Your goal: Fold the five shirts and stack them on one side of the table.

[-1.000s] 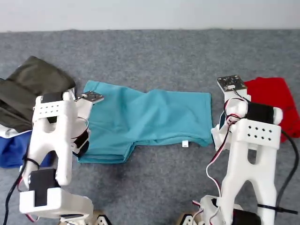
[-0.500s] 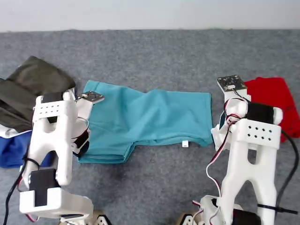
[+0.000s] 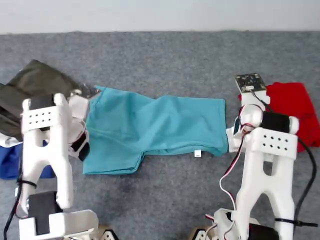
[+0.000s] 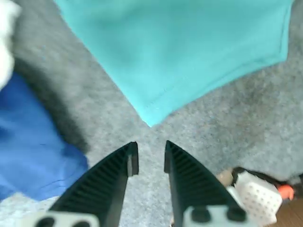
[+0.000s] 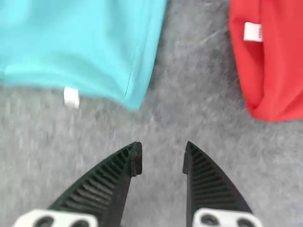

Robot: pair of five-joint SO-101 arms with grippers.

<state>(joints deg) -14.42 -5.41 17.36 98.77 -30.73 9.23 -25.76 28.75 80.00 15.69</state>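
Your left end effector (image 4: 147, 158) is spread by a narrow gap and holds nothing; it hangs over bare grey tabletop (image 3: 175, 55), just off a hemmed corner of the teal shirt (image 3: 160, 127), with the blue shirt (image 3: 12, 160) close on its other side. Your right end effector (image 5: 161, 158) is also spread, a little wider, and empty. It sits above the strip of tabletop between the teal shirt's corner and the red shirt (image 3: 295, 107), touching neither. From the high view, the teal shirt lies as a long wrinkled band across the middle of the tabletop, reaching from your left arm (image 3: 45, 150) to your right arm (image 3: 265, 155). At its left end a flap extends toward the near edge, and a small white label (image 3: 197, 153) shows on its near hem toward the right. The red shirt rests at the right side of the tabletop, just beyond your right arm and apart from the teal one. At the left side you have a pile: the dark olive shirt (image 3: 30, 87) lies toward the far edge, the blue shirt lies nearer, and a bit of white cloth (image 3: 5, 141) shows between them at the frame's edge. Your left arm stands between that pile and the teal shirt's left edge.
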